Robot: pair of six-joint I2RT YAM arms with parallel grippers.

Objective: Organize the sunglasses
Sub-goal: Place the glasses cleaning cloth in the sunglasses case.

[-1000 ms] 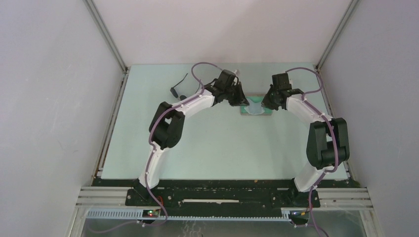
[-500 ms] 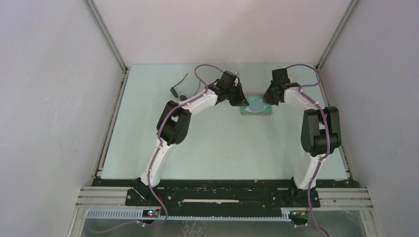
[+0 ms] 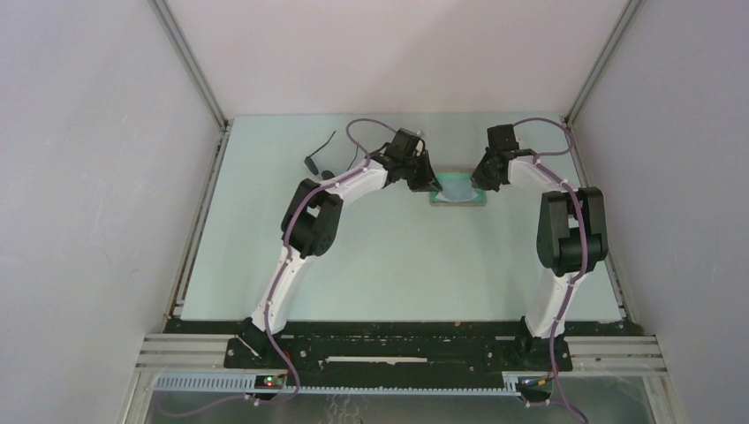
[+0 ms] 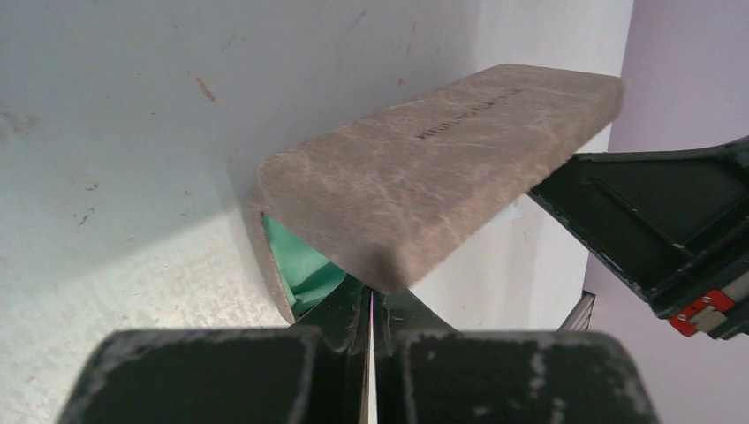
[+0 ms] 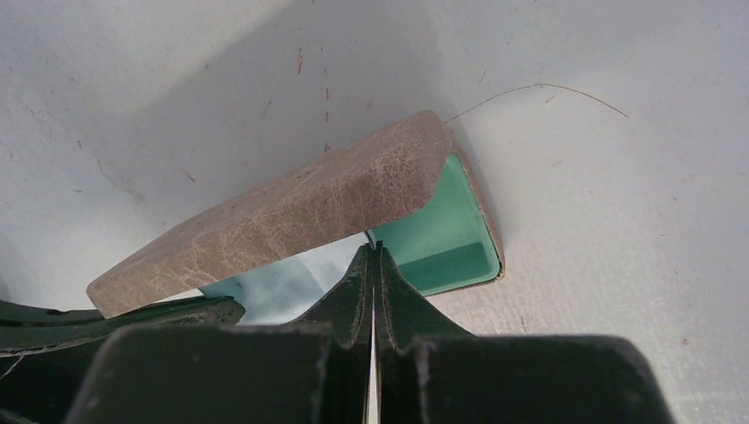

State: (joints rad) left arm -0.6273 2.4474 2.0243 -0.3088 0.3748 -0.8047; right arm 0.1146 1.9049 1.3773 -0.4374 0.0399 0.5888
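Mint-green across the tabletop point(image 3: 397, 265) in the overhead view, with a grey case point(image 3: 457, 200) towards the far edge, nearer the far right corner than the far left. Flanked by the left end effector point(image 3: 432, 183) and the right end effector point(image 3: 478, 183), one at each short end, probably to share the job of laying the cloth in the case. Inside, a light blue cloth point(image 3: 457, 187). Sunglasses point(image 3: 318, 164) well apart from all this, towards the far left corner. Thin black wire, two small dark ovals, one slim arm pointing at the far edge. Untouched, by the look of it.

From the left wrist: a worn, scuffed grey-brown lid point(image 4: 442, 163), leather-like, oblong with rounded corners, tilted up off the base. Fingers point(image 4: 344, 318) pressed together with nothing visible between them. Tips just beyond the lid's near corner, apparently pinching the cloth's edge. Green lining point(image 4: 305, 269) peeking out beneath. Right end effector dark and blocky at the far end of the case.

From the right wrist: the mottled lid raised like a ramp over smooth, moulded lining. Tips here shut tight too, pinching the cloth's edge over the open case. Lid likely standing open by itself while the cloth is laid in.
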